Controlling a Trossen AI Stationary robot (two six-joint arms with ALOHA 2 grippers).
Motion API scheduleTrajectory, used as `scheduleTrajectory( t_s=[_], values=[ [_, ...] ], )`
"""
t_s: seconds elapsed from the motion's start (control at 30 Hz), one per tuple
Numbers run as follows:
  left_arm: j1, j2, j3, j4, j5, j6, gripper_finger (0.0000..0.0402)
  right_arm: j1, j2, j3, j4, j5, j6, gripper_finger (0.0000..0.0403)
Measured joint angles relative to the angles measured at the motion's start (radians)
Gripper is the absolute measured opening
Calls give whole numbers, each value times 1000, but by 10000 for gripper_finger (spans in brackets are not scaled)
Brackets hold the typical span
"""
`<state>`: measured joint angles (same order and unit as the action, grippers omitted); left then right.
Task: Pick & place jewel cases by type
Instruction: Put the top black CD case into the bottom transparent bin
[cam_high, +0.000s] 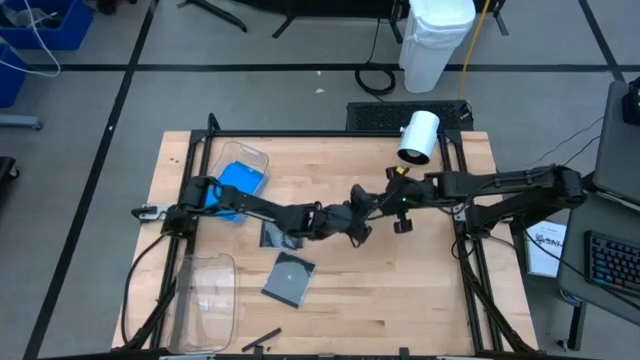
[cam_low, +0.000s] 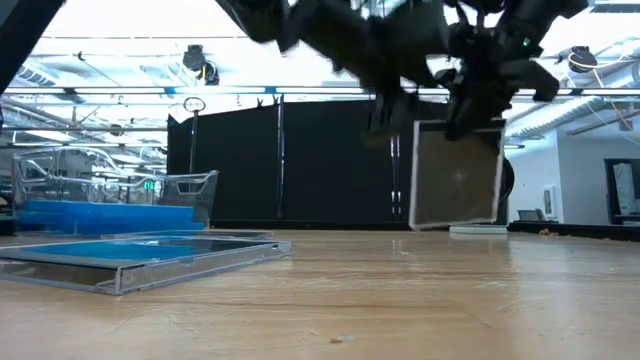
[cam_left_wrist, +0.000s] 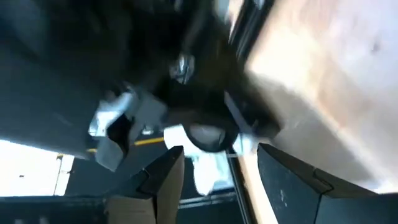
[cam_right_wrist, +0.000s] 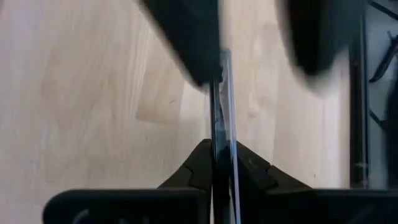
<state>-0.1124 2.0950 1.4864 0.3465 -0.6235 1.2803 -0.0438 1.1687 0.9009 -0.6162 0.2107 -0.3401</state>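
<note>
Right gripper (cam_right_wrist: 214, 158): I see it clenched on a thin grey/clear square plastic jewel case (cam_low: 458, 178), edge-on, held upright above mid-table.
Left gripper (cam_left_wrist: 217, 168): fingers apart, holding nothing, just beside the right one.
Done: bright blue jewel cases (cam_high: 238, 180) lie in the far clear rectangular plastic bin (cam_high: 255, 155).
Left: two grey cases (cam_high: 289, 277) on the wooden table (cam_high: 420, 290); near clear bin (cam_high: 205, 300) looks unfilled.

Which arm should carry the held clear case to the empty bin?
Probably left: the empty bin lies on its side of the table, and the left gripper is open beside the clear case. The right gripper, shut on it, is stretched to mid-table.
</note>
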Motion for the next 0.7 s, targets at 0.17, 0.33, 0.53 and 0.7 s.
scheduleTrajectory(
  t_s=[0.17,0.33,0.53,0.7],
  values=[
    [-22,-160,1,-109,-31,-222,168,1,-79,0,-16,2,117,24],
    [22,-346,4,-518,176,-684,122,23,-179,-11,-17,-1,209,24],
    [124,-492,-144,-616,450,-958,82,73,-318,-155,230,0,227,24],
    [150,-633,-472,-236,466,-962,48,98,-412,-360,600,59,195,24]
  ],
)
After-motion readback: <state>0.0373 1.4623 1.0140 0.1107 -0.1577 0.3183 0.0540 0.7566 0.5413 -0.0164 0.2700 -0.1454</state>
